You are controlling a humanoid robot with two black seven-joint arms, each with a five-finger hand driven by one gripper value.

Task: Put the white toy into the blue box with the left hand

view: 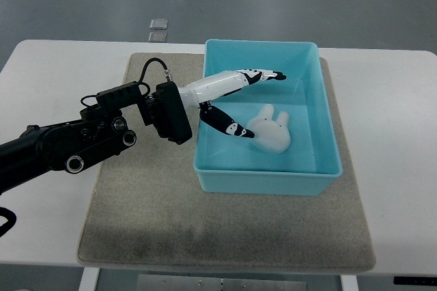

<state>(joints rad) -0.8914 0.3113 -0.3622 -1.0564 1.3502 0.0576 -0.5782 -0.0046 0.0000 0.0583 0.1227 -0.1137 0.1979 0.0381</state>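
Top view, steep look down. White table [403, 134], spanning nearly the whole width; grey mat [150, 216] laid over its middle, likely as padding and to keep things from sliding. Blue box [321, 168] on the mat toward the far right corner, open side up, long walls running near to far. Left arm [61, 147] entering from the left edge, black links and a cable loop, crossing the mat's left half and reaching over the box's left wall. Left hand [232, 103] inside the box, fingers [263, 74] stretched long toward the right wall, thumb [222, 122] angled down toward the toy, gap between them wide, nothing gripped. White toy [270, 132], rabbit-shaped, lying on the box floor near the middle, ears pointing to the far side, thumb tip touching or just beside its left flank; cannot tell which. Judged: toy delivered, spread hand consistent with release, task nearly complete, withdrawal over the left wall remaining. Two small clear squares [158, 29] on the floor beyond the table's far edge. Right arm absent.
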